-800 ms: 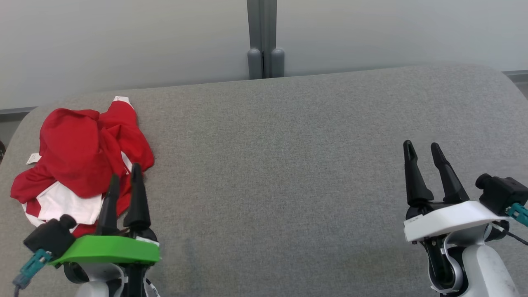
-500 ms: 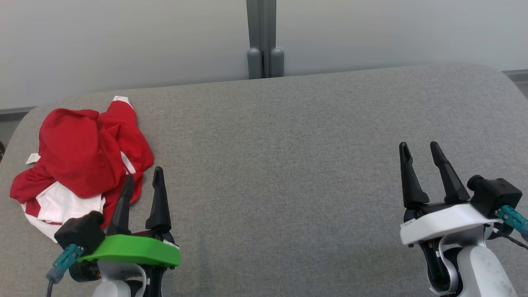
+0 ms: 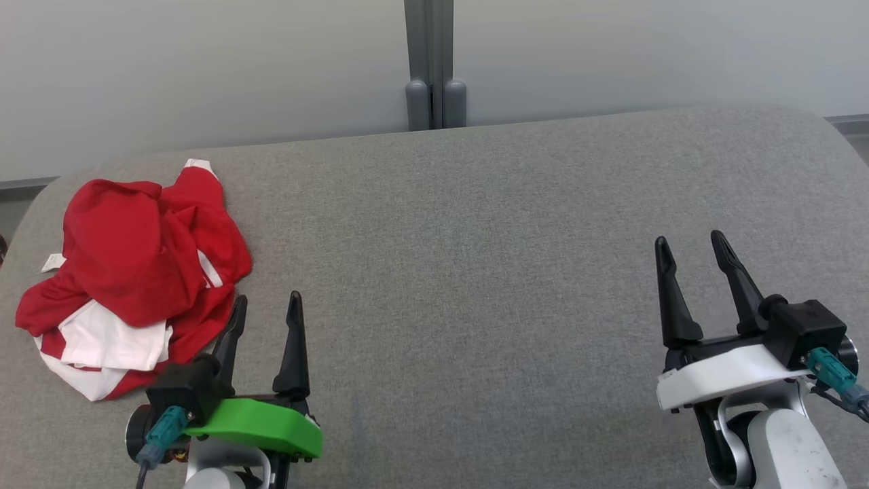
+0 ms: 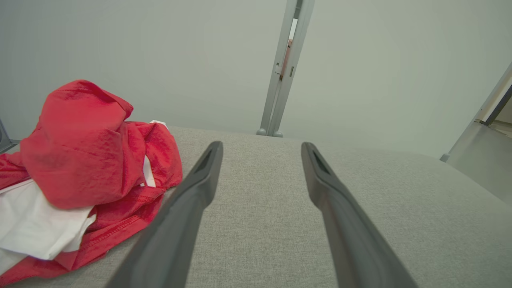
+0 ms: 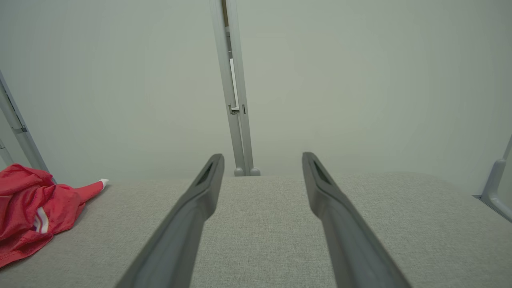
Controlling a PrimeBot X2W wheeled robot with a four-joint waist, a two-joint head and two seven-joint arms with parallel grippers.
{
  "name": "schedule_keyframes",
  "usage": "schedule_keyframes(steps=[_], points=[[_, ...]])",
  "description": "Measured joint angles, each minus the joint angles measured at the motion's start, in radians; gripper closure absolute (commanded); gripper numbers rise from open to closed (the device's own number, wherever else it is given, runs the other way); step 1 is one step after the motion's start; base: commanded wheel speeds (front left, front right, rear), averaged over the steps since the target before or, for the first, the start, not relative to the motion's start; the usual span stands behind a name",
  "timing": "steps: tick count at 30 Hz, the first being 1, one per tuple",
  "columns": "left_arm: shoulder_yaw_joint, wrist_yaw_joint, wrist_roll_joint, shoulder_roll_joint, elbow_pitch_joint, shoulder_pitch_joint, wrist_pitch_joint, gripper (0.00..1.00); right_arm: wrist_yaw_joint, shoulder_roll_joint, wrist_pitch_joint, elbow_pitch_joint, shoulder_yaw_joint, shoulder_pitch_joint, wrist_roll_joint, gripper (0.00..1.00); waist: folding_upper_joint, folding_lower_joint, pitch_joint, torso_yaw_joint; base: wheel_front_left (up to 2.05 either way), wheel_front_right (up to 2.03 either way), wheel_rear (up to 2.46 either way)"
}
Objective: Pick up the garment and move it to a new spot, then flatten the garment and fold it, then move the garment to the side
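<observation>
The garment point(image 3: 136, 272) is a crumpled red and white piece lying in a heap at the far left of the grey padded table point(image 3: 475, 272). In the left wrist view the garment point(image 4: 84, 160) bulges up at the left, beside the left finger. My left gripper point(image 3: 266, 305) stands open just right of the heap's near corner, nothing between its fingers. Far to the right my right gripper point(image 3: 691, 244) is open and empty over bare table. The right wrist view catches the garment point(image 5: 32, 212) at its left edge.
A grey post point(image 3: 434, 64) with two rounded feet rises behind the table's far edge against a pale wall. The table's corners are rounded, and the heap lies close to the left edge.
My left gripper has drawn back off the garment's near edge, moving right and toward me. The right gripper has shifted only slightly. The garment lies as it did.
</observation>
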Motion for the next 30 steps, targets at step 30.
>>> schedule_keyframes(steps=[30], points=[[0.055, -0.075, -0.018, -0.058, 0.076, 0.028, -0.066, 0.00, 0.001, -0.002, -0.065, 0.058, 0.045, 0.021, 0.092, 0.00, 0.0000, 0.0000, 0.001, 0.001, 0.00, 0.00, 0.00]])
